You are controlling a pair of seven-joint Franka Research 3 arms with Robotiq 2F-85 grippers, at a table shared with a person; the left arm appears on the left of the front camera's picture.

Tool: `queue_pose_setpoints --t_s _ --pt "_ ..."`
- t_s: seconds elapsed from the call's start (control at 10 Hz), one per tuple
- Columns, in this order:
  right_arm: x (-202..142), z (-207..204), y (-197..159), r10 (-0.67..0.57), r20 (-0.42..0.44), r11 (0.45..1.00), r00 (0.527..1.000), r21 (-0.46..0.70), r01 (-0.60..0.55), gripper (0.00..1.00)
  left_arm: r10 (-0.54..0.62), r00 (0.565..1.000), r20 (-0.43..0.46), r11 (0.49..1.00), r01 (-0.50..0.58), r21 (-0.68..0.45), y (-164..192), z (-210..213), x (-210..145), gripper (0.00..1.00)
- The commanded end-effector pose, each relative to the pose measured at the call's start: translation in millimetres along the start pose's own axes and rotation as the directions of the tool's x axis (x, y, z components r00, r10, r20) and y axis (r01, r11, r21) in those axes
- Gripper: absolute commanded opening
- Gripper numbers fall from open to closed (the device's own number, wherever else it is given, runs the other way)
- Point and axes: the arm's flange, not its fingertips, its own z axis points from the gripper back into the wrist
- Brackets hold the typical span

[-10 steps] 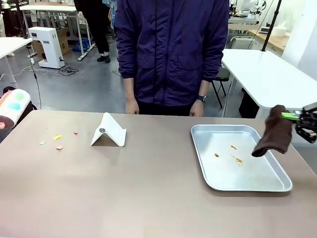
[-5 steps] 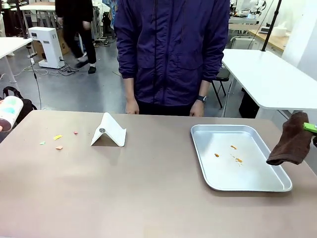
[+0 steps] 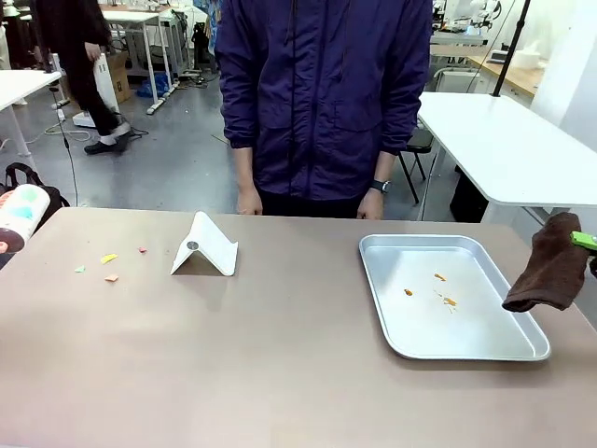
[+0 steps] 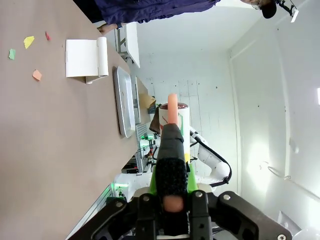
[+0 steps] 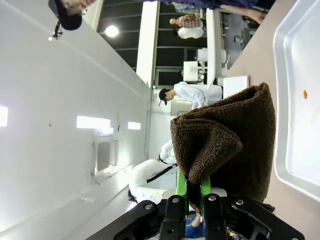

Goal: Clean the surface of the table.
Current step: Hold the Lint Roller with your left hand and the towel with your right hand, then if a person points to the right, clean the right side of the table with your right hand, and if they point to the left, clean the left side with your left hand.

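The brownish table (image 3: 280, 355) carries a few paper scraps (image 3: 109, 259) near its left end. At the table's left edge a white roller with a coloured print (image 3: 20, 217) hovers. In the left wrist view my left gripper (image 4: 171, 131) is shut on the roller's peach handle (image 4: 172, 107), with the scraps (image 4: 29, 41) far off on the table (image 4: 50, 125). My right gripper (image 3: 586, 241) is shut on a dark brown cloth (image 3: 550, 265) that hangs just past the right rim of the tray. The right wrist view shows the cloth (image 5: 225, 145) bunched between the green pads of that gripper (image 5: 192, 187).
A silver tray (image 3: 522, 347) with a few orange crumbs (image 3: 440, 291) lies at the right. A white folded card (image 3: 205, 247) stands left of centre, close to the scraps. A person stands at the far edge, hands (image 3: 248, 201) hanging just behind the table.
My right gripper carried the cloth rightward, from over the tray to beyond its right rim, then held still. The roller at the left sank a little and turned.
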Motion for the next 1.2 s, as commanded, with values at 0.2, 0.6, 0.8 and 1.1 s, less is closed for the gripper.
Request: queue_pose_setpoints --t_s 0.2,0.6,0.8,1.1 --pt "1.9 -1.0 8.1 -0.02 0.013 1.0 1.0 0.004 0.02 0.0 -0.019 1.0 -0.009 1.0 0.019 0.003 -2.5 0.7 -2.6 0.0" --pt "1.9 -1.0 8.1 -0.02 0.013 1.0 1.0 0.004 0.02 0.0 -0.019 1.0 -0.009 1.0 0.019 0.003 -2.5 0.7 -2.6 0.0" --pt "1.9 -1.0 8.1 -0.02 0.013 1.0 1.0 0.004 0.02 0.0 -0.019 1.0 -0.009 1.0 0.019 0.003 -2.5 0.7 -2.6 0.0" --pt "1.9 -1.0 8.1 -0.02 0.013 1.0 1.0 0.004 0.02 0.0 -0.019 1.0 -0.009 1.0 0.019 0.003 -2.5 0.7 -2.6 0.0"
